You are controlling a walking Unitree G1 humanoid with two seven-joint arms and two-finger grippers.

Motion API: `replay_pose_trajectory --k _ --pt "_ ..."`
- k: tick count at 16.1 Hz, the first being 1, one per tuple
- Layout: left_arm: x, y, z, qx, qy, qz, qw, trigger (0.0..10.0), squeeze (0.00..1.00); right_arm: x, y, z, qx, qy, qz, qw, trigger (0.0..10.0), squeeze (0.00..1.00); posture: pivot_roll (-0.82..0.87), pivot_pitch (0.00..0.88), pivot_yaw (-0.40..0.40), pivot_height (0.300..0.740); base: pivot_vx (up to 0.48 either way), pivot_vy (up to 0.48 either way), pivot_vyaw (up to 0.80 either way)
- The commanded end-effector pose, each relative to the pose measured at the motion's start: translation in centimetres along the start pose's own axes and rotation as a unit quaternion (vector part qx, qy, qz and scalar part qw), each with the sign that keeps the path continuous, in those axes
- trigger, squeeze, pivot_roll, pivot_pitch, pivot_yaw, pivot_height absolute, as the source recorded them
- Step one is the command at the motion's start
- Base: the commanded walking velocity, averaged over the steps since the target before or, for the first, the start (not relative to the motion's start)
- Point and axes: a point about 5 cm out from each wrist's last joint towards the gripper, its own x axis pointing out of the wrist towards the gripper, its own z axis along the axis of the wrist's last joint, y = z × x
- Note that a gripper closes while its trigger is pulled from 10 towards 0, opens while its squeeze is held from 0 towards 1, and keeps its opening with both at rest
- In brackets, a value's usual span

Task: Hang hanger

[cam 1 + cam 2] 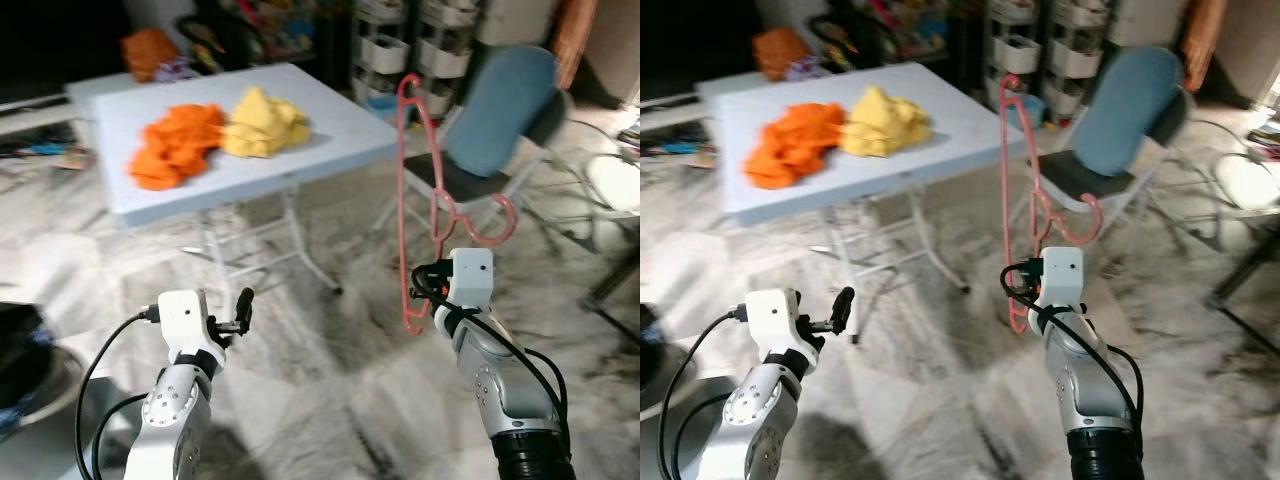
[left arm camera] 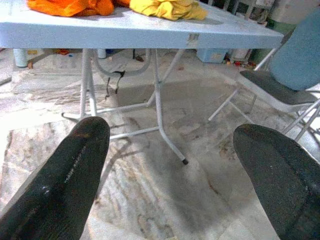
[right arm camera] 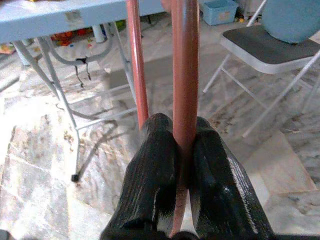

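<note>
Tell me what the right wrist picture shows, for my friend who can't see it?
The right gripper is shut on a pink hanger. Behind it stand a light blue folding table and a blue chair on a marble floor.

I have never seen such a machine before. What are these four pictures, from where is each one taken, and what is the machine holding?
This is a walking humanoid robot with two silver arms. Each arm ends in a tool made of two long black fingers. The two wide pictures come from the two eyes of a camera on its head, looking forward and down, so both show one scene. The other two come from small cameras on the wrists, looking along the fingers.

The right tool is shut on a pink hanger, held upright with its hook pointing toward the robot's right. The left tool is open and holds nothing.

Ahead stands a light blue folding table. On it lie an orange cloth and a yellow cloth, side by side. To the right of the table stands a blue folding chair. The floor is marble.
</note>
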Motion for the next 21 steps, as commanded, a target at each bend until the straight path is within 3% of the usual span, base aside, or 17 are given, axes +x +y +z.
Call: replay_pose_trajectory --k 1,6,9,16,21 --pt "0.0 -1.1 -0.2 0.003 0.004 -0.018 1.0 10.0 0.0 -0.1 -1.4 0.3 0.001 -0.006 -0.032 0.999 10.0 0.0 -0.08 0.0 0.026 0.74 0.0 0.454 0.0" --pt "0.2 -0.9 0.0 0.018 0.003 -0.011 1.0 10.0 0.0 0.1 -1.4 -0.1 0.0 0.007 -0.052 0.999 10.0 0.0 -0.08 0.0 0.024 0.74 0.0 0.431 0.0" --pt "0.0 -1.6 0.2 0.004 -0.014 -0.044 0.999 10.0 0.0 0.1 -1.4 -0.3 0.0 0.009 -0.053 0.999 10.0 0.0 -0.08 0.0 0.024 0.74 0.0 0.0 0.0" --pt "0.3 -1.9 0.3 0.003 -0.012 -0.074 0.997 10.0 0.0 -1.1 -1.4 -1.9 0.006 0.025 -0.07 0.997 10.0 0.0 -0.12 0.0 0.078 0.74 0.335 0.0 -0.34" --pt "0.5 -2.5 0.4 -0.003 -0.014 -0.08 0.997 10.0 0.0 -0.8 -1.7 -1.5 -0.001 0.022 -0.07 0.997 10.0 0.0 -0.11 0.0 0.07 0.74 0.369 0.0 -0.64"
